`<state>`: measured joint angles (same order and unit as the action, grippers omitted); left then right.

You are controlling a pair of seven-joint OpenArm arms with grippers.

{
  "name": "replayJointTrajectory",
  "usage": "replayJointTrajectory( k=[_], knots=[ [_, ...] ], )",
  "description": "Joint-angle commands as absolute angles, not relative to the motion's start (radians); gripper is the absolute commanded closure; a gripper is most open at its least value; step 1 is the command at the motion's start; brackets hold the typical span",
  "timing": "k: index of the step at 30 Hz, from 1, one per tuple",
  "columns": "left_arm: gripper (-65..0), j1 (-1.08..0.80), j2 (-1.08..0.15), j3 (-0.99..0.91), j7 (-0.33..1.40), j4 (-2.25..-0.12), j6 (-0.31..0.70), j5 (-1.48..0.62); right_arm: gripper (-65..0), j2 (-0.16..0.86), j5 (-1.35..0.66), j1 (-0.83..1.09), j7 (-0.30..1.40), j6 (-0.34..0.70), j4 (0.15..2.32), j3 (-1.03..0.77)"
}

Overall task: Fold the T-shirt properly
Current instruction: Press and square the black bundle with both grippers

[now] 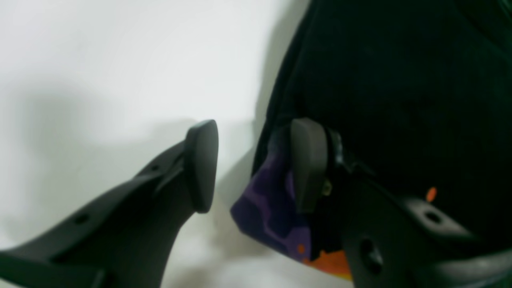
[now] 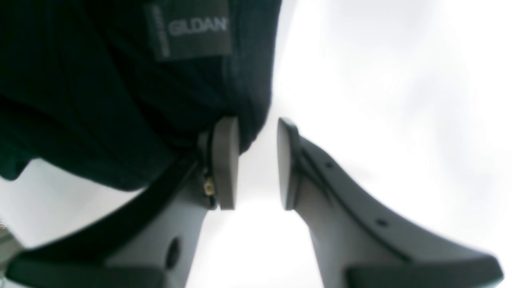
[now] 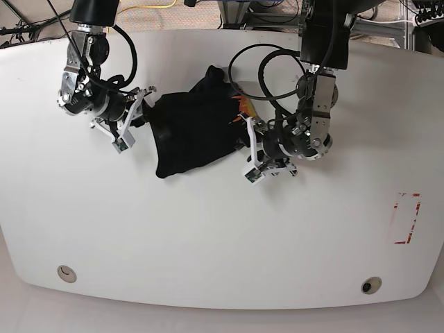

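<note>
The black T-shirt [image 3: 194, 128] lies bunched in a heap on the white table [image 3: 208, 236], between my two arms. My left gripper [image 1: 256, 166] is at the heap's right edge with its jaws apart. One pad [image 1: 308, 164] rests against a fold showing the purple camo patch [image 1: 268, 204] and a bit of orange print; the other pad [image 1: 202, 164] is over bare table. My right gripper [image 2: 256, 164] is open at the heap's left edge. Its inner pad [image 2: 226, 164] touches the dark cloth below the grey GILDAN label [image 2: 192, 28], and the cloth's edge and white table show between its pads.
Black cables [image 3: 267, 66] loop above the shirt near the left arm's base. A red rectangle outline [image 3: 407, 218] marks the table at the far right. Two small round holes [image 3: 66, 272] sit near the table's front edge.
</note>
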<state>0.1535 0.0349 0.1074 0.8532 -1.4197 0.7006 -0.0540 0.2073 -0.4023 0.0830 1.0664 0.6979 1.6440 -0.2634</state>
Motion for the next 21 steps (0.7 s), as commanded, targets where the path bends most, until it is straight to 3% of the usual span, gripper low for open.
replayJointTrajectory(
  k=[1, 12, 21],
  knots=[
    [-26.5, 0.143, 0.030, 0.071, 0.868, -1.498, 0.698, -0.045, -15.4, 0.191, -0.349, 0.033, 1.056, 0.698, 1.662, -0.259],
    [-26.5, 0.125, 0.047, 0.013, 0.869, -1.710, 0.698, -0.045, -15.4, 0.219, -0.320, -0.024, 1.153, 0.698, 1.816, -0.286],
    [-26.5, 0.124, 0.071, 0.019, 0.866, -1.779, 0.698, -0.039, -15.4, 0.117, -0.443, 0.097, 1.202, 0.698, 1.969, -0.389]
  ],
)
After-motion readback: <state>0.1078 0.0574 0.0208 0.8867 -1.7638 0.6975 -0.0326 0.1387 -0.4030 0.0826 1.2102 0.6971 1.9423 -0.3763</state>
